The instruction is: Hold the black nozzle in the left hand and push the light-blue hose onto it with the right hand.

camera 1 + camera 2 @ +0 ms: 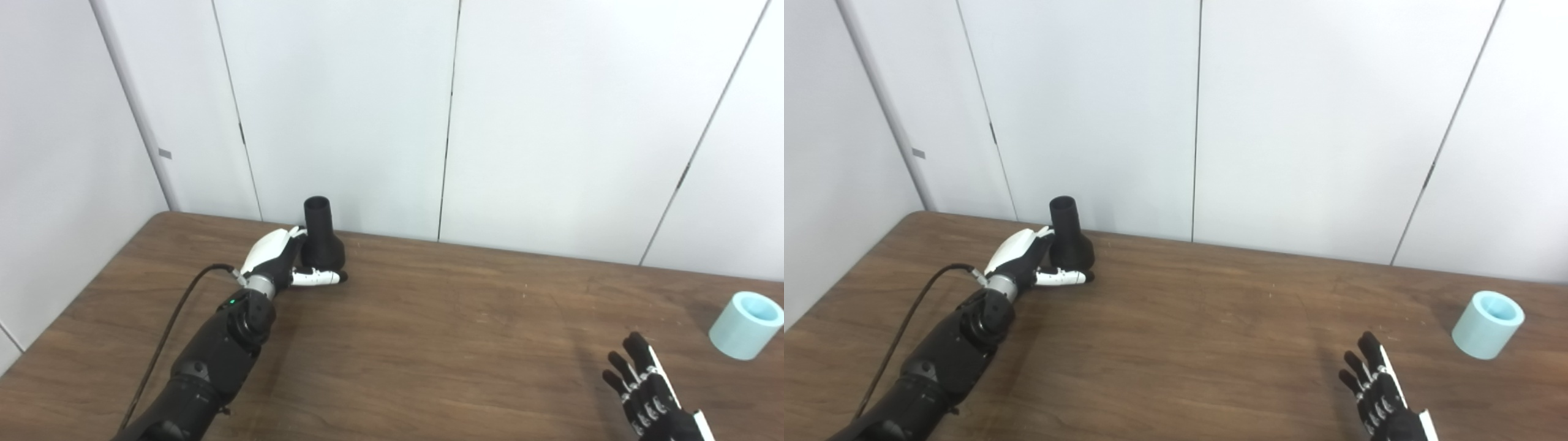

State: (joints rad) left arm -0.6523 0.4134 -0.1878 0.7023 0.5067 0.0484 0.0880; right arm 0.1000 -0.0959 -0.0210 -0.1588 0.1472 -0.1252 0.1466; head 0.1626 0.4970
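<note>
The black nozzle (321,240) stands upright near the table's back left, narrow neck up. My left hand (278,257) is cupped against its left side. The thumb lies along the front of the wide base and the fingers rest by the neck, still apart and not clenched. The nozzle rests on the table. The light-blue hose (746,324), a short hollow cylinder, stands upright at the far right of the table. My right hand (643,386) hovers low at the front right, to the left of and nearer than the hose, with spread fingers holding nothing.
The wooden table (429,318) meets white wall panels (343,110) just behind the nozzle. A black cable (177,312) runs along my left forearm. The table's left edge slants close to that arm.
</note>
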